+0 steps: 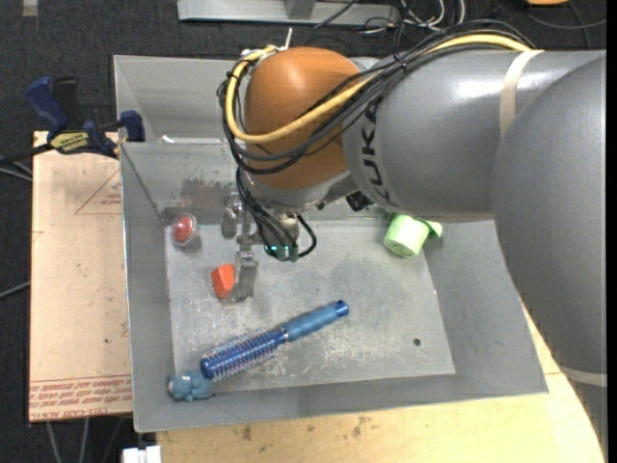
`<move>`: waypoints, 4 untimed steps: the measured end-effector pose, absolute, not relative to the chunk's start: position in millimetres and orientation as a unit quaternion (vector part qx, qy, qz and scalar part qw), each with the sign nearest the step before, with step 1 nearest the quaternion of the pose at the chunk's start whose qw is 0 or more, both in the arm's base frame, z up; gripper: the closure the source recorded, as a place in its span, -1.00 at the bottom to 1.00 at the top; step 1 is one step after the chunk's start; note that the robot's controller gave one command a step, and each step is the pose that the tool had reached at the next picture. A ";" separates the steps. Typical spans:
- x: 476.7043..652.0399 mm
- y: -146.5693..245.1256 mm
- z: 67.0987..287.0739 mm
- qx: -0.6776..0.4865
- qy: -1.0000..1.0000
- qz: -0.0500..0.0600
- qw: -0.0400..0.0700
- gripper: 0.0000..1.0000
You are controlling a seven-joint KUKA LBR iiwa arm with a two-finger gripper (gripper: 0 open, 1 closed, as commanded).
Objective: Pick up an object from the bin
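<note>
- Gripper (245, 280) low in the left half of the bin (386, 345), tip just right of the orange block (224, 280), touching or nearly so.
- Open or closed: cannot tell; block not seen held.
- Block left of the tip, near the left wall; squat, no clear long axis.
- Red ball (182, 228) up-left, apart; blue brush (275, 340) below, slanting up to the right; green roll (407, 234) well right.
- Likely needed: a small shift left to centre over the block before closing.
</note>
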State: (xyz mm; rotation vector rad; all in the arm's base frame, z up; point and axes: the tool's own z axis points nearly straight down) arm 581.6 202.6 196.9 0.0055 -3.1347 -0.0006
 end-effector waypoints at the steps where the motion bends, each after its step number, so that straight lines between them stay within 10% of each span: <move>1: 567.8 192.9 80.5 0.060 -0.998 -0.001 -0.001 -1.00; 2: 531.1 145.7 76.9 0.139 -0.990 -0.003 -0.015 -1.00; 3: 527.8 145.1 75.3 0.138 -0.990 -0.002 -0.006 1.00; 4: 581.8 115.4 275.0 0.108 -0.994 0.000 -0.007 1.00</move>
